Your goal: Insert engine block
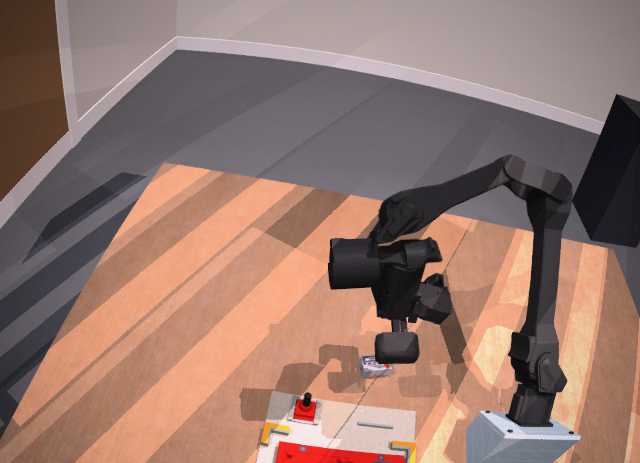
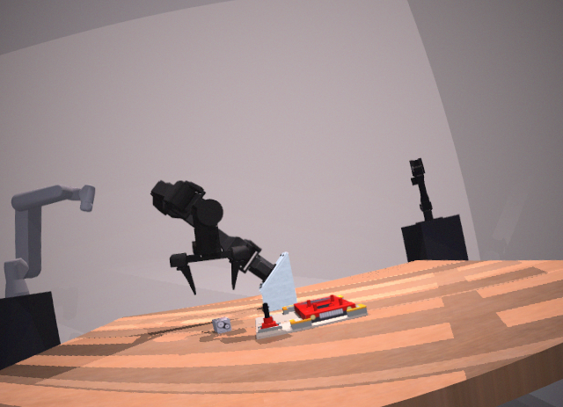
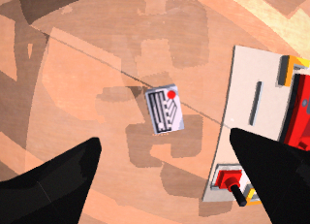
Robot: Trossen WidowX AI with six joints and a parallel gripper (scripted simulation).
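Note:
The engine block [image 1: 373, 367] [image 2: 221, 324] [image 3: 163, 110] is a small grey block with a red dot. It lies on the wooden table, apart from the white baseplate [image 1: 382, 414] [image 3: 246, 82]. The red car body [image 1: 336, 454] [image 2: 325, 307] [image 3: 300, 117] sits on that baseplate, partly cut off in the top view and the wrist view. My gripper [image 2: 212, 288] [image 3: 166, 140] is open and empty, fingers pointing down. It hangs well above the table, roughly over the engine block.
A red stand with a black stick [image 1: 306, 406] [image 2: 266, 318] [image 3: 232, 181] stands at the baseplate's corner nearest the block. The arm's grey wedge base [image 1: 516, 440] [image 2: 278, 279] is beside the baseplate. A black box [image 1: 615, 179] [image 2: 434, 236] and a grey arm [image 2: 27, 230] stand off the table.

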